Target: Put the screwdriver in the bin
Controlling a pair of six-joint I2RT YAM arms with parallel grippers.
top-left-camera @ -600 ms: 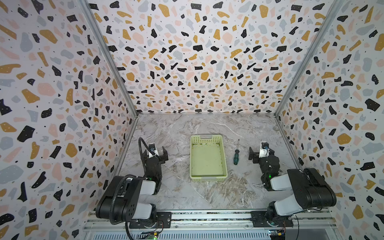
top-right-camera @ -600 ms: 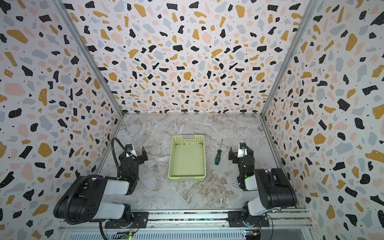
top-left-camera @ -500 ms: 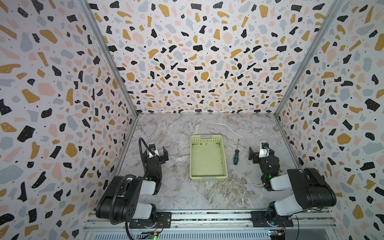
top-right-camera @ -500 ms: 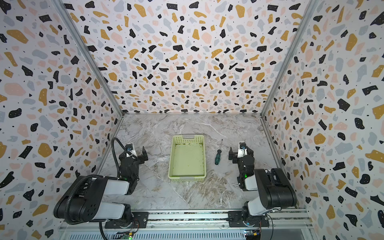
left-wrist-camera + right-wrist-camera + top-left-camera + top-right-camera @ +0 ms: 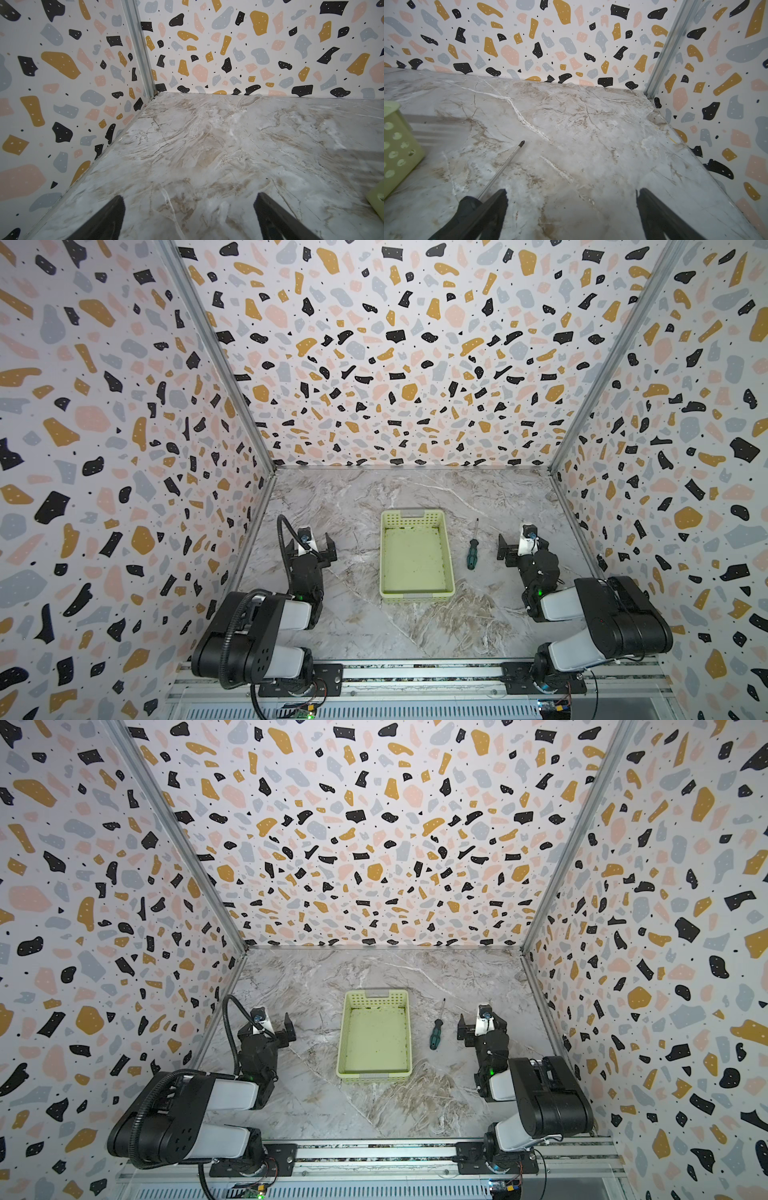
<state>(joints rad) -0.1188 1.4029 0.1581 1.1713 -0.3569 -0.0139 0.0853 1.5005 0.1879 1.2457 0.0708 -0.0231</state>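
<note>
The counter (image 5: 353,506) fills the lower middle of both top views, and nothing on it has shifted in the last half second. The left arm (image 5: 266,622) sits folded at lower left and the right arm (image 5: 602,614) at lower right, both posed as they were just before.

The bin (image 5: 448,556) stands in the lower middle, empty, its long side running up the frame. The left fingers (image 5: 112,218) are spread wide over bare counter and hold nothing. The right fingers (image 5: 652,207) are also wide and empty.

The screwdriver (image 5: 473,549) lies flat on the counter just right of the bin and apart from it. It sits between the bin and the right fingers, with its tip toward the top of the frame. In the right wrist view we see its handle at lower left, just outside one finger rather than between the two.

Since nothing has moved, we judge the pick not yet begun. The right fingers likely need to shift toward the bin and straddle the handle before closing.
</note>
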